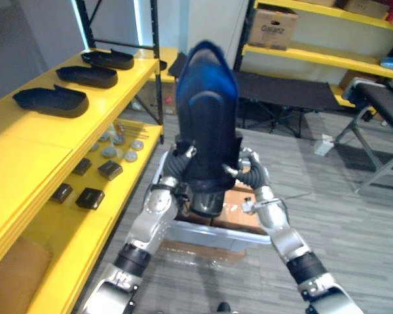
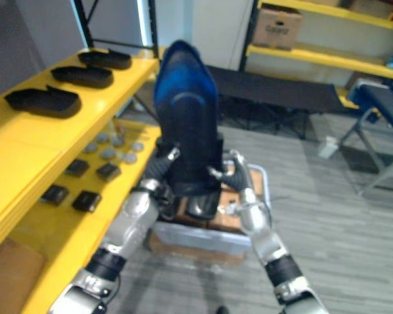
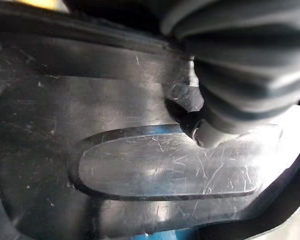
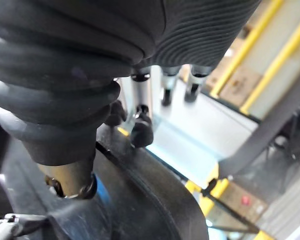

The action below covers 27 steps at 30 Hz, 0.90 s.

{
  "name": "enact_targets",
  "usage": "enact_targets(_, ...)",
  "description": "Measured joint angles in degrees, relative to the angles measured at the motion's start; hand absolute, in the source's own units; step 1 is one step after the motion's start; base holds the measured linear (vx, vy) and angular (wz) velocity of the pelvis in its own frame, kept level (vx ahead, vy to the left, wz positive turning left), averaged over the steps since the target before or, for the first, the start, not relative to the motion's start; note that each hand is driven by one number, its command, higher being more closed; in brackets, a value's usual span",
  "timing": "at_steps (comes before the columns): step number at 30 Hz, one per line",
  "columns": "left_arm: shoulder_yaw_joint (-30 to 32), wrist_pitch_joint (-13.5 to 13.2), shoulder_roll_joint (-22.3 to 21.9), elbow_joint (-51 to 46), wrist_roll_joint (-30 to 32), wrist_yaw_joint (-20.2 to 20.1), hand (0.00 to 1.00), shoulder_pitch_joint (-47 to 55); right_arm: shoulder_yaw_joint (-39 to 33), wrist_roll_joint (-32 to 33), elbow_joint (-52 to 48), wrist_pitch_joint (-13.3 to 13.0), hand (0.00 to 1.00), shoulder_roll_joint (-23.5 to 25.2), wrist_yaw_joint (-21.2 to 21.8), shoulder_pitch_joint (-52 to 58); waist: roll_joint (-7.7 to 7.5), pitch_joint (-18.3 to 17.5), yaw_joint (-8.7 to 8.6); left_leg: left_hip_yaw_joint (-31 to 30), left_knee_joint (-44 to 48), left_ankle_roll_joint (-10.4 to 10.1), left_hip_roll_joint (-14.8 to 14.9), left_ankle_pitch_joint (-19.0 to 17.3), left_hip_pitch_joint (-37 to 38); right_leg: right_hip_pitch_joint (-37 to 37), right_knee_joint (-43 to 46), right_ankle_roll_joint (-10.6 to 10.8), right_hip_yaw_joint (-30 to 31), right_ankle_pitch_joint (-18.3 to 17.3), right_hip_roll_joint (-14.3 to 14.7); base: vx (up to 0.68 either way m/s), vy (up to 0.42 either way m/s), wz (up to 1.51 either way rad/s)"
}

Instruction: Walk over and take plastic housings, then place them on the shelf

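I hold a large dark blue plastic housing (image 1: 206, 118) upright in front of me, between both hands, above a grey bin (image 1: 203, 233). My left hand (image 1: 172, 169) is at its lower left edge; in the left wrist view its thumb (image 3: 191, 125) presses on the housing's scratched inner face (image 3: 140, 170), and its fingers are hidden. My right hand (image 1: 249, 171) is at the lower right edge; its thumb is over the housing's inner face while its fingers (image 4: 140, 95) stay straight. Three black housings (image 1: 52, 101) lie in a row on the yellow shelf's top board (image 1: 26, 157) to my left.
The lower yellow shelf board carries small black boxes (image 1: 90, 197) and grey discs (image 1: 118, 149). The bin holds cardboard (image 1: 239, 209). A dark folding cot (image 1: 281, 91) and a second yellow rack with a cardboard box (image 1: 273, 26) stand behind; another cot (image 1: 383, 108) stands at the right.
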Motion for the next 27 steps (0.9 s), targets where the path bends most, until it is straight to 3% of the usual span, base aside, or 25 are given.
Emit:
enact_targets(4,0.14,-0.75,-0.08,-1.23,11.55,3.13,1.00,-0.88,-0.03,12.19,0.01,-2.58,0.00,0.62,5.58,1.80,0.00,0.00,0.00,0.09,-0.13,0.00,0.00,0.00,-0.03,-0.14,0.00,-0.01,0.09,-0.01,0.01,0.00,0.000,0.00)
enact_targets(6,0.19,-2.00,-0.43,-1.47,17.57,6.61,1.00,-0.87,-1.05,22.63,-0.01,-4.42,0.00,2.14,9.90,3.88,0.03,0.02,-0.01,0.21,-0.24,0.00,0.00,0.00,-0.04,-0.28,0.00,-0.01,0.21,-0.01,0.02,0.00,0.000,0.00)
enact_targets(13,5.01,-3.20,-3.53,-1.01,30.17,18.18,1.00,4.41,-10.78,35.98,-4.50,-12.03,0.00,5.86,20.15,9.61,0.33,0.22,-0.36,1.56,-0.97,0.00,0.01,0.00,0.25,-1.05,0.15,0.00,1.46,-0.01,0.07,0.01,0.006,-0.09)
enact_targets(18,7.67,-2.66,-3.55,2.06,33.02,25.43,1.00,5.71,-16.04,40.98,-8.39,-13.79,0.00,6.17,22.79,12.48,0.39,0.26,-0.75,1.86,-1.13,0.00,0.04,0.00,0.36,-1.21,0.49,0.03,1.81,0.01,0.13,0.01,0.001,-0.02)
enact_targets(24,9.87,-2.19,-3.53,3.92,34.37,30.00,1.00,7.29,-17.17,41.48,-12.30,-13.74,0.00,7.73,23.60,15.78,0.64,0.32,-1.52,3.52,-2.17,-0.05,0.07,-0.08,1.32,-1.62,0.24,0.07,3.60,0.04,0.25,0.00,0.009,-0.15)
enact_targets(27,15.09,-2.01,-5.07,6.19,33.08,32.38,1.00,8.30,-20.43,41.48,-12.39,-12.33,0.00,9.01,23.50,16.98,1.05,0.58,-1.96,4.84,-2.45,-0.21,0.20,-0.25,2.04,-1.84,0.51,0.07,4.63,0.04,0.85,0.03,-0.011,-0.20)
